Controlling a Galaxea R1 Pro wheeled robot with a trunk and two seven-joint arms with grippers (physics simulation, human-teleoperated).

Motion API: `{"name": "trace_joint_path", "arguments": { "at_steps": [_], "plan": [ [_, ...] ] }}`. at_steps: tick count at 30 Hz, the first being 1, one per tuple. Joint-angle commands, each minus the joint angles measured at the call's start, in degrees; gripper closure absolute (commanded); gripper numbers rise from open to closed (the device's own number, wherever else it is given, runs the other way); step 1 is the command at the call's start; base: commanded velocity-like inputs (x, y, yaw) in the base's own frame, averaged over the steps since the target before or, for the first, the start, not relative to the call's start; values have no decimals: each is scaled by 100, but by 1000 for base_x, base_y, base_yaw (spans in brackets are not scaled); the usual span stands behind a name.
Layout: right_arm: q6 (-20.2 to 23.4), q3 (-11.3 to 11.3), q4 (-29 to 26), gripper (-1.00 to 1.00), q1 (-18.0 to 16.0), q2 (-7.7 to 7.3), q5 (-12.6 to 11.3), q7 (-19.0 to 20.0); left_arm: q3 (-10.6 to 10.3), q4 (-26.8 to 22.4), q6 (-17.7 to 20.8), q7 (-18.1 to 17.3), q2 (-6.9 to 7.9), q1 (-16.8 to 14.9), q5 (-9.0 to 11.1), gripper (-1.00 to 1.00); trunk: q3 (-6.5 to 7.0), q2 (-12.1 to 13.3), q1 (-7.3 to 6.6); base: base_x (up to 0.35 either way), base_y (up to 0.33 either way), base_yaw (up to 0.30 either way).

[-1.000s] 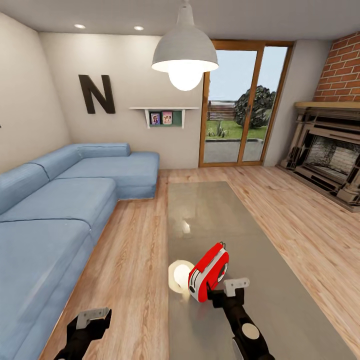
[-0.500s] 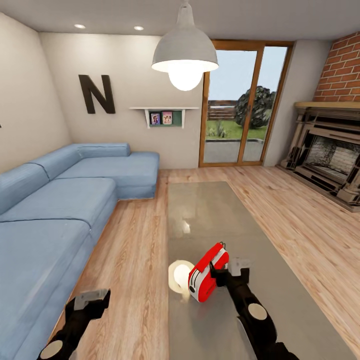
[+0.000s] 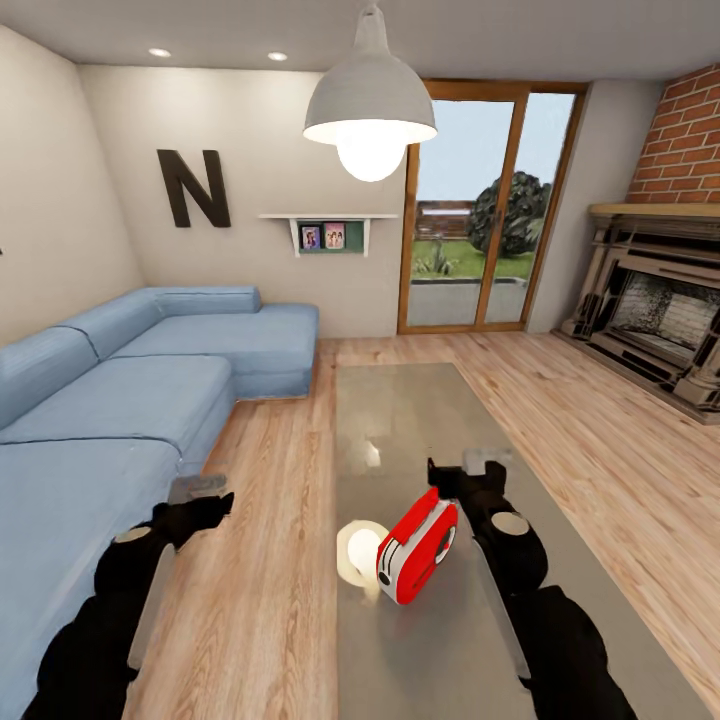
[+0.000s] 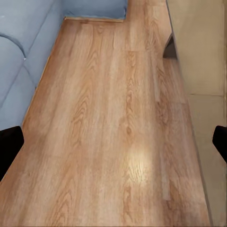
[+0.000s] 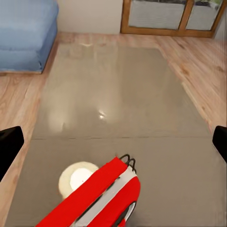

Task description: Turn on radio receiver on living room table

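While the red radio receiver (image 3: 417, 552) stands lower centre on the grey table (image 3: 420, 420) | right gripper (image 3: 468, 470) hovers just beyond it, jaws wide, empty | left gripper (image 3: 200, 497) open over floor | risk: forearm may topple radio.

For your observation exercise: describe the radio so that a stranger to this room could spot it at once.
Find the long grey glossy table between the blue sofa and the brick fireplace. On its near end stands the radio receiver, the one bright red thing there, white-trimmed, beside the lamp's round reflection.
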Motion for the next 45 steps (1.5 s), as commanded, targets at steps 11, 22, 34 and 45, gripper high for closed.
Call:
{"name": "trace_joint_path", "arguments": {
  "at_steps": [11, 22, 34, 45],
  "plan": [
    [1770, -6, 385, -100, -1974, 55, -11, 0, 7, 2709, 419, 18, 0, -2450, -1, -100, -1, 0, 0, 0, 0, 0],
    [1931, -396, 3394, -100, -3633, 136, -45, 6, 7, 3513, 1420, 2, 9, -2842, -9, -100, -1, 0, 0, 0, 0, 0],
    [1938, -1119, 3776, -100, -3713, 430, -471, 1, -20, 3662, 1655, -1, -69, -2846, -18, -100, -1, 0, 0, 0, 0, 0],
    [1948, -1306, 3794, -100, -3714, 426, -1614, 1, -33, 3647, 1657, -8, -45, -2846, -18, -100, -1, 0, 0, 0, 0, 0]
  ]
}}
